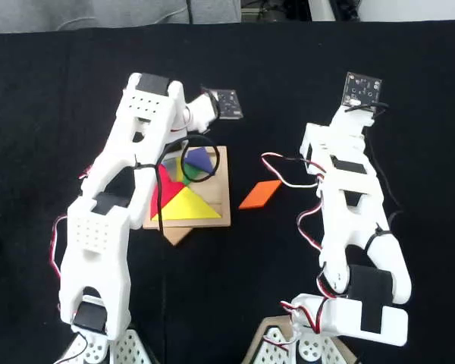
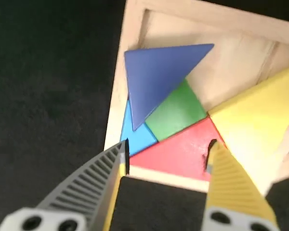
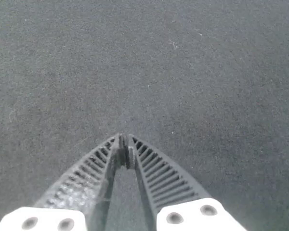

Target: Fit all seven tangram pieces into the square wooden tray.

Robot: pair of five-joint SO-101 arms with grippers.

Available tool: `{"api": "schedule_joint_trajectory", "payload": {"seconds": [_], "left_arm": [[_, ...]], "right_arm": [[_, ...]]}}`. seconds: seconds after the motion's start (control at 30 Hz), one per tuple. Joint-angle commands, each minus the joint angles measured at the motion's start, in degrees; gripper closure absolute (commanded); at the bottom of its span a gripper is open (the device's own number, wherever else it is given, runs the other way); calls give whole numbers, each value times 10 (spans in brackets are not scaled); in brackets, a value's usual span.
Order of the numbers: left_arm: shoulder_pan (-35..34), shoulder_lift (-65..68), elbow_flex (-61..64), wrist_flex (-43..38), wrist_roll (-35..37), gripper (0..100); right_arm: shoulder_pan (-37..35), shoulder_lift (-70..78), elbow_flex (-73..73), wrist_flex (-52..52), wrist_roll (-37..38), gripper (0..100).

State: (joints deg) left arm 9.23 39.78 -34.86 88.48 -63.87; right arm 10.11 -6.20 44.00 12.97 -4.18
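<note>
The left end effector (image 2: 168,147) hangs with its fingers spread and nothing between them, over the near rim of the square wooden tray (image 2: 116,96). The red triangle (image 2: 183,151) lies directly beneath the gap. Just beyond the tips sit the light blue piece (image 2: 135,132) and the green square (image 2: 176,113), with the yellow triangle (image 2: 255,120) off to one side.

The dark blue triangle (image 2: 154,72) is the worry. It lies farthest ahead of the fingers, its square corner on the tray's rim. Its longest edge runs diagonally, and one sharp tip points back toward the end effector. It seems to ride over the light blue and green pieces rather than lie flat. A push from these fingers could tip it further or shove its neighbours out of line.

A tan piece (image 1: 177,236) pokes out at the tray's edge. I can't tell whether it sits under the tray.

The orange parallelogram (image 1: 260,194) lies on the bench between the two arms, outside the tray, its long axis slanting away from the tray. It may arrive at the wrong angle for the gap left.

The right end effector (image 3: 124,149) is pinched closed on nothing, over bare bench.
</note>
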Motion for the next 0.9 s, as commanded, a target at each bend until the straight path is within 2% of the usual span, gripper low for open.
{"api": "schedule_joint_trajectory", "payload": {"seconds": [0.0, 0.37, 0.6, 0.87], "left_arm": [[0, 21, -9, -55, -11, 727], [0, 30, -9, -72, -15, 727], [5, 29, -10, -72, -15, 889], [7, 29, -10, -77, -15, 872]], "right_arm": [[5, -1, -41, -11, 0, 987], [5, -1, -42, -13, 0, 987], [5, -1, -42, -13, 0, 987], [5, -1, -42, -13, 0, 987]]}}
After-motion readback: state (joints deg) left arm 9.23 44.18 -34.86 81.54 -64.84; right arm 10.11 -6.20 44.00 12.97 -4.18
